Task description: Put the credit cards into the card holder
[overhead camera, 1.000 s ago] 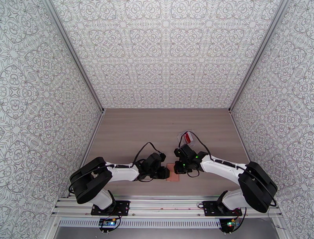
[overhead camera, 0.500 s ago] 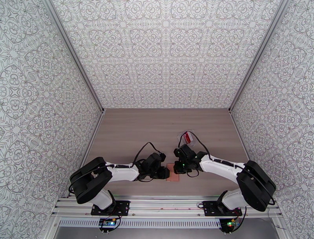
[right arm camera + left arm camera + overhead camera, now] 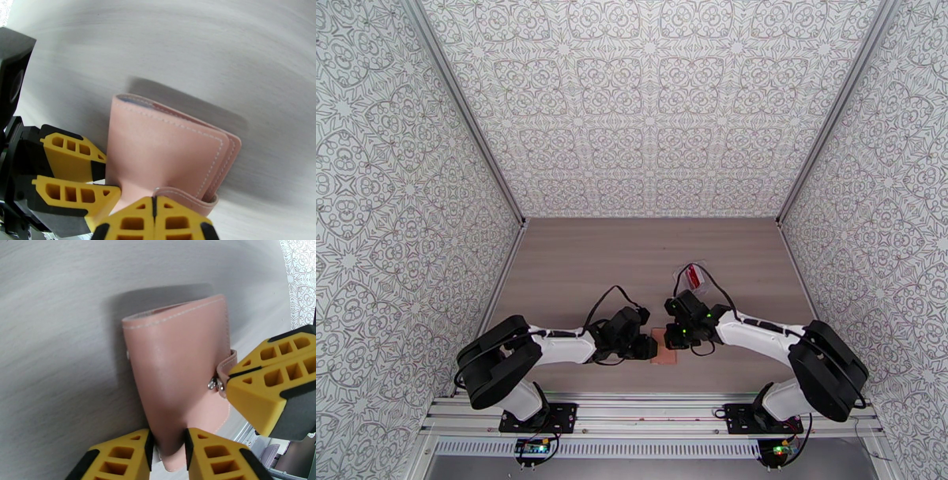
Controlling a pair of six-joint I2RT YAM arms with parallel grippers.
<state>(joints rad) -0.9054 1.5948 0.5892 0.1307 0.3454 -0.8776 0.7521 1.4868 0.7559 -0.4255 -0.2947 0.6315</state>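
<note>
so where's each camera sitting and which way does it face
top external: above and behind the arms, facing down at the table; both show
left wrist: on that arm, facing along the left tool gripping the card holder
right wrist: likewise, facing along the shut right tool at the snap tab
shared: card holder, and each other's tool

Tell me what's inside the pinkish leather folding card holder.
A sliver of blue-grey lining shows along one edge of the pinkish leather card holder; its folded flaps hide the rest, including any cards.
</note>
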